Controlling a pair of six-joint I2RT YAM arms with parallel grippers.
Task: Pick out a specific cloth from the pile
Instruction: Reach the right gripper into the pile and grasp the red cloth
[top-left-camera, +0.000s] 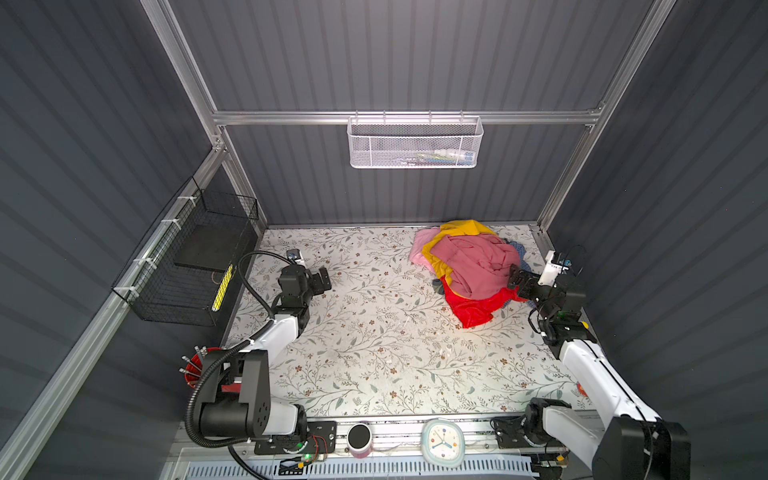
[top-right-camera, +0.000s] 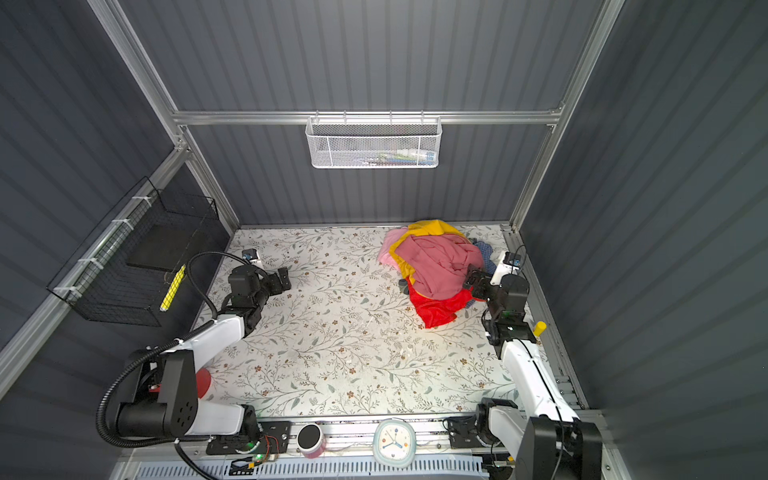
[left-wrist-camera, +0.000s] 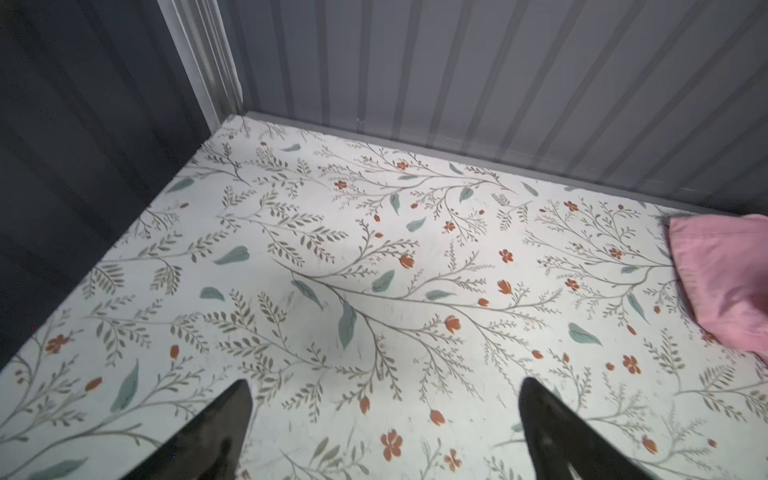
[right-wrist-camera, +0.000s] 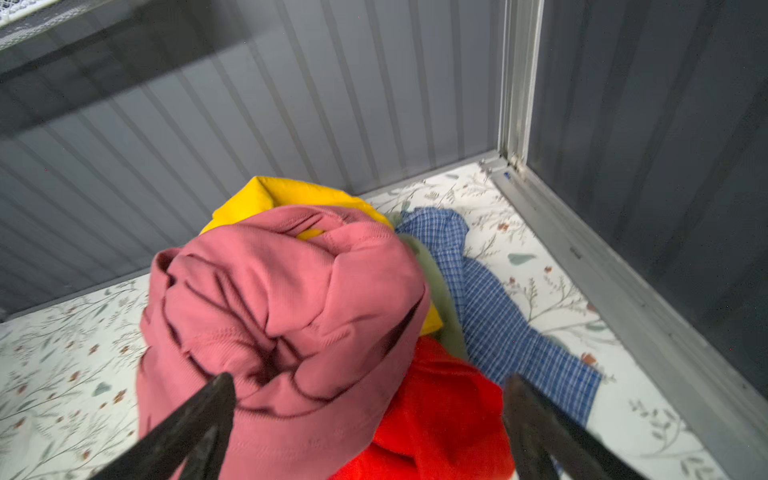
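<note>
Right hand (right-wrist-camera: 370, 380) first: its two dark fingers are spread wide with nothing between them, poised at the right side of the pile (top-left-camera: 478, 257). The dusty pink cloth (right-wrist-camera: 282, 299) sits in front of one finger and the red cloth (right-wrist-camera: 449, 415) shows in the gap. No grip yet, I'd say.

And there's the target. The red cloth lies at the bottom of the heap in the far right corner of the bench (top-left-camera: 374, 332). Its free flap spills toward the front edge, and the rest is pinned under the dusty pink one. It looks thin, limp and a touch shiny. I'd expect it to be very light but slippery, and to drag its neighbours along if pulled fast. The best hold, to my eye, is a pinch on the exposed crumpled fold at the near side, where a ridge of fabric stands up, then a slow draw outward.

The dusty pink cloth is thicker and ribbed, rolled into a fat bundle on top. Behind it a smooth mustard yellow cloth (right-wrist-camera: 282, 191) peeks out. Toward the right edge trails a blue checked cloth (right-wrist-camera: 490, 316), woven and crisp-looking, with a sliver of olive green cloth (right-wrist-camera: 442, 291) tucked between. A light pink cloth (left-wrist-camera: 727, 282) pokes out on the pile's left.

Over near the left edge, the left hand (left-wrist-camera: 385, 386) hovers above bare floral bench, fingers spread and empty.
</note>
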